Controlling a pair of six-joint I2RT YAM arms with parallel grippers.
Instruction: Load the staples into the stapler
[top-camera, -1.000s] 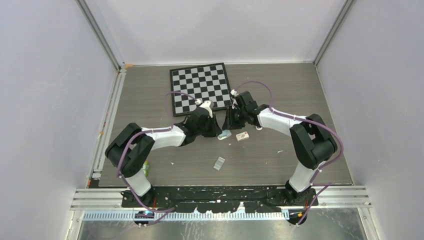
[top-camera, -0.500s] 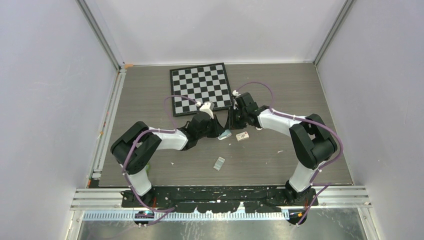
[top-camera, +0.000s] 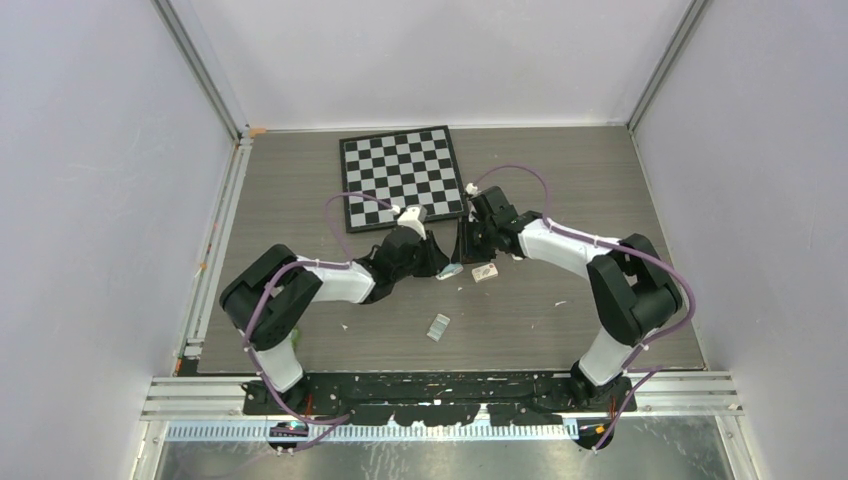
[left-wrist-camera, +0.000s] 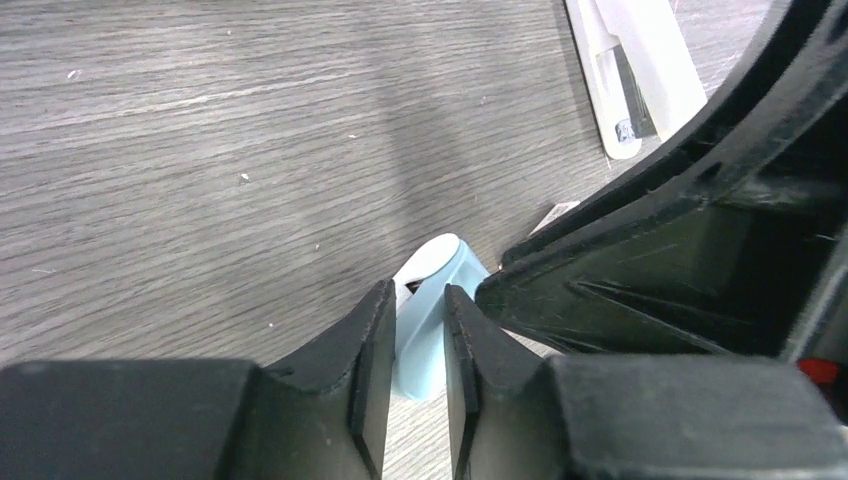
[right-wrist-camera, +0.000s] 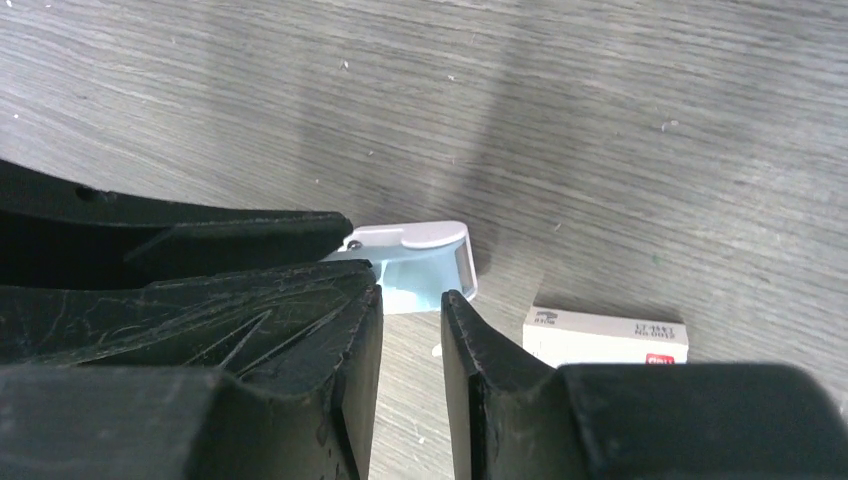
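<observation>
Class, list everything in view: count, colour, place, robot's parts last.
chessboard: one, black and white, far centre
light-blue object: one, blue and white, between both claws
small box: one, white, just right of it
staples: one block, silvery grey, alone on the near side
other object: one, white, top right of left wrist view
left claw: one, black, closed around the light-blue object
right claw: one, black, tips at the same object

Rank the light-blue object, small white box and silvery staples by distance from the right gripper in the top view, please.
1. Light-blue object, at the right gripper jaws.
2. Small white box, to its right.
3. Silvery staples, toward the near edge.
</observation>
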